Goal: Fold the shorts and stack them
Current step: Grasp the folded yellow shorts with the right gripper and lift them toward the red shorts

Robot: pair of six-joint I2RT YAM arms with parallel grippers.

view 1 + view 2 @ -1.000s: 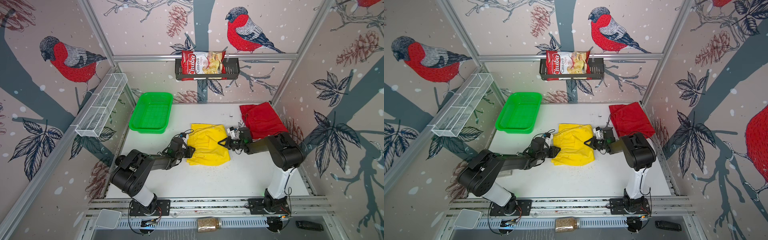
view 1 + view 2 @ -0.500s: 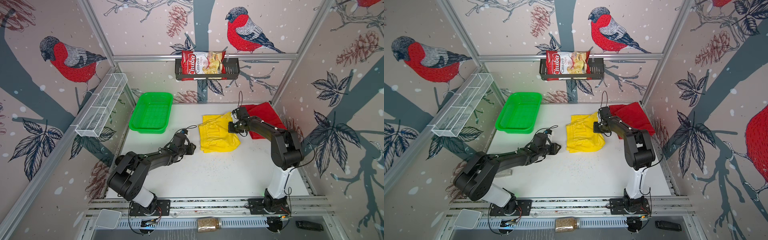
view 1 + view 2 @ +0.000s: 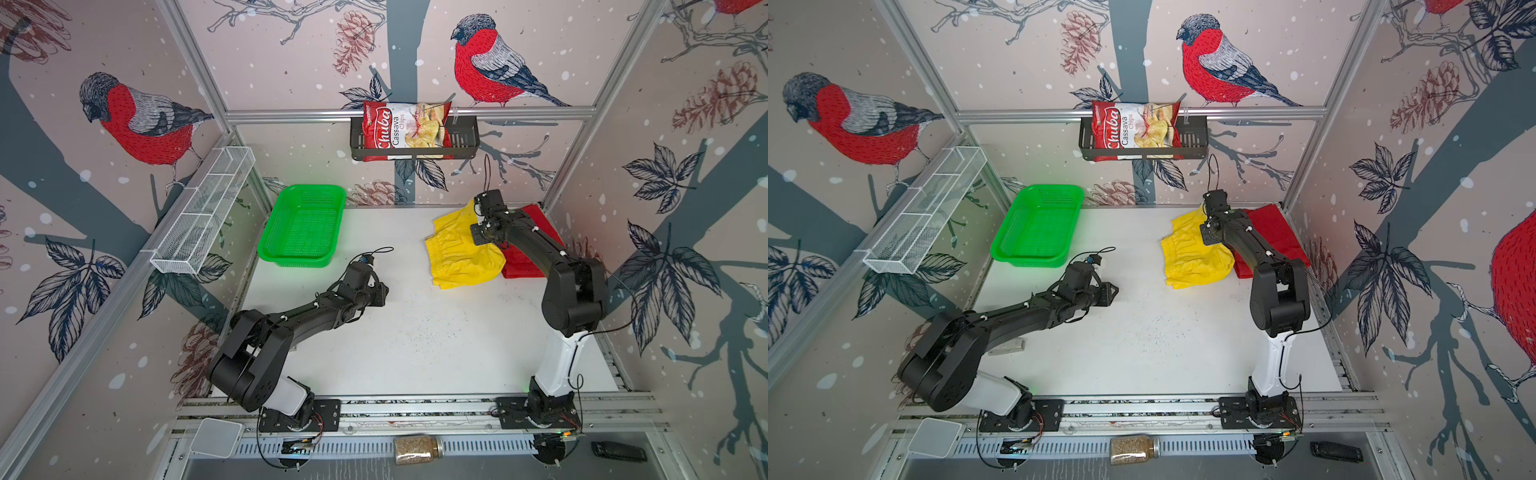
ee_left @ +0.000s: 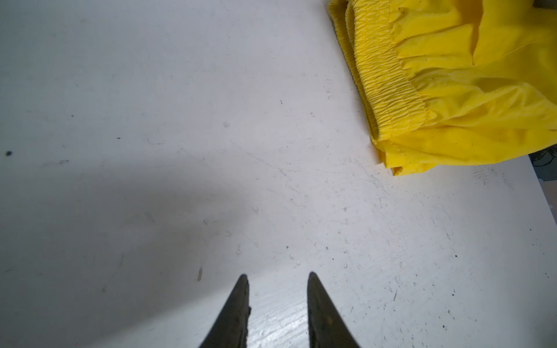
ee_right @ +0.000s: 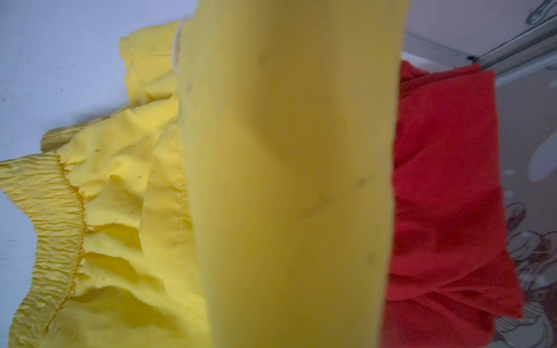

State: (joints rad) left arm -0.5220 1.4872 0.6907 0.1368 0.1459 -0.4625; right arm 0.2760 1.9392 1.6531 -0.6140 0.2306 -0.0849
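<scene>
While the red shorts lie folded at the table's right corner, the yellow shorts, pinched in the right pincer just beside them, are not yet stacked; the left pincer is shown spread and empty.

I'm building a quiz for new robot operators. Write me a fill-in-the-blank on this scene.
1. The right gripper holds up part of the yellow shorts; the left gripper holds ___.
2. The red shorts lie on the ___ arm's side.
3. The basket's colour is ___.
4. The black wall rack holds a bag of ___.
Missing words: nothing; right; green; chips.
</scene>
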